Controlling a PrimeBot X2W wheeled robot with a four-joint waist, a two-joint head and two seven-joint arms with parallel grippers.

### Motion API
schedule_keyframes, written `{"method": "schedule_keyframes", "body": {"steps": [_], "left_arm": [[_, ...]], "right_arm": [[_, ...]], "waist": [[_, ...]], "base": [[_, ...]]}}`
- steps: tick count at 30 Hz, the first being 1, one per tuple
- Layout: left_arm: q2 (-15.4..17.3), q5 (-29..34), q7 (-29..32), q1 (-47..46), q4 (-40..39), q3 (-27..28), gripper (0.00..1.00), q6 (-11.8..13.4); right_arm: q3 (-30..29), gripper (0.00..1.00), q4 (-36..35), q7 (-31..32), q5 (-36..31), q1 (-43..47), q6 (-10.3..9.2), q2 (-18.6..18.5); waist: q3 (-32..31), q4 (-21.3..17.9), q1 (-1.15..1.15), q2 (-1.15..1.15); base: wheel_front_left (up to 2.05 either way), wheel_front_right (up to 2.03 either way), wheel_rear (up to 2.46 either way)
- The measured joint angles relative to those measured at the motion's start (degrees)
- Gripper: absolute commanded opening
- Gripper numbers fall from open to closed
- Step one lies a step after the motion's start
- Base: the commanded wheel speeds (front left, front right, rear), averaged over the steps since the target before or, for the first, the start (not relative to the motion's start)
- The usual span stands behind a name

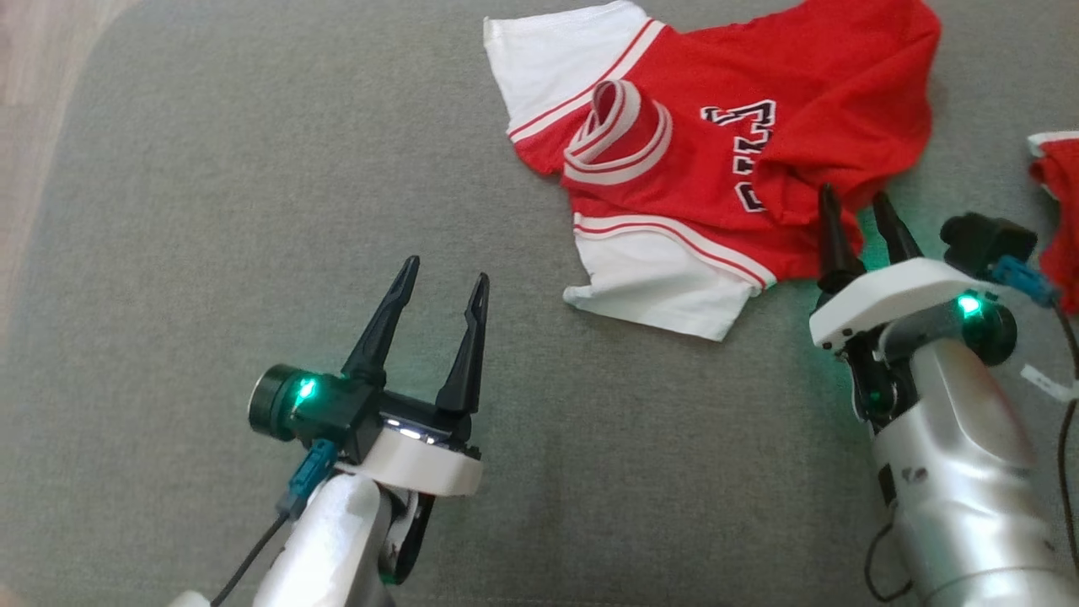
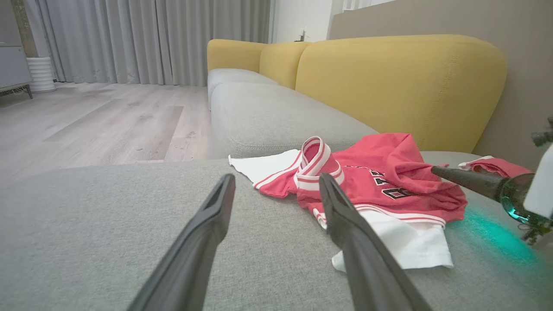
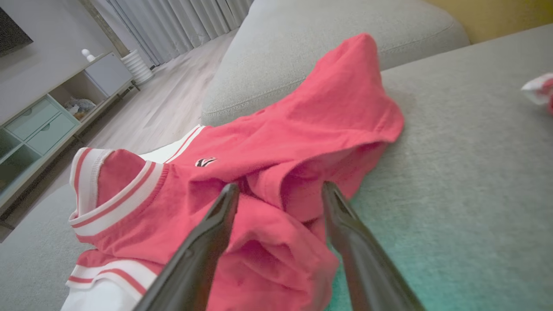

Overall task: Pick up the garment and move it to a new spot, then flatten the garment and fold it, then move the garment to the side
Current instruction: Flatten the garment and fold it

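The garment [image 1: 716, 143] is a red jersey with white sleeves, striped collar and dark lettering, lying crumpled on the grey sofa seat [image 1: 211, 211] at upper right. My right gripper [image 1: 853, 202] stands open at its near red hem, and in the right wrist view a bunched fold of the garment [image 3: 281, 190] lies between the two fingers. My left gripper [image 1: 445, 278] hovers open over bare cushion, well left of the white sleeve, with nothing between its fingers. The left wrist view shows the garment [image 2: 380, 181] ahead and to the right of my left gripper [image 2: 276, 181].
A second red and white cloth [image 1: 1058, 202] lies at the far right edge of the seat. Yellow back cushions [image 2: 402, 82] rise behind the sofa. Wooden floor [image 2: 99, 121], curtains and a low cabinet [image 3: 47, 121] lie beyond the seat's left edge.
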Motion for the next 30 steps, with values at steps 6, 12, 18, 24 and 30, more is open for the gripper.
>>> {"method": "schedule_keyframes", "body": {"steps": [6, 12, 18, 24, 30], "left_arm": [[0.0, 0.0, 0.0, 0.0, 0.1, 0.0, 1.0, 0.0], [0.0, 0.0, 0.0, 0.0, 0.2, 0.0, 1.0, 0.1], [0.0, 0.0, 0.0, 0.1, 0.5, 0.5, 1.0, 0.4], [0.0, 0.0, 0.0, 0.9, 0.4, 1.8, 1.0, 0.4], [0.0, 0.0, 0.0, 1.0, -0.2, 1.7, 1.0, 0.5]], "right_arm": [[0.0, 0.01, 3.6, -1.0, 0.0, -2.6, 0.0, 0.0], [-0.1, 0.0, 6.5, -2.9, -0.2, -3.5, 0.0, 0.0], [-0.9, 0.0, 4.7, -5.4, -2.2, -3.2, 0.0, -0.1], [-2.7, 0.0, -2.0, -4.2, -7.0, 1.7, 0.0, -0.2], [-7.9, 0.0, -9.9, 1.1, -12.1, 8.7, 0.0, -1.2]], "waist": [[0.3, 0.9, 0.0, 0.0], [-0.1, 0.5, 0.0, 0.0], [-1.6, -1.4, 0.0, 0.0], [-3.9, -4.7, -0.01, 0.0], [-5.9, -7.5, -0.01, 0.0]], "base": [[0.0, 0.0, 0.0], [0.0, 0.0, 0.0], [0.0, 0.0, 0.0], [0.0, 0.0, 0.0], [0.0, 0.0, 0.0]]}}
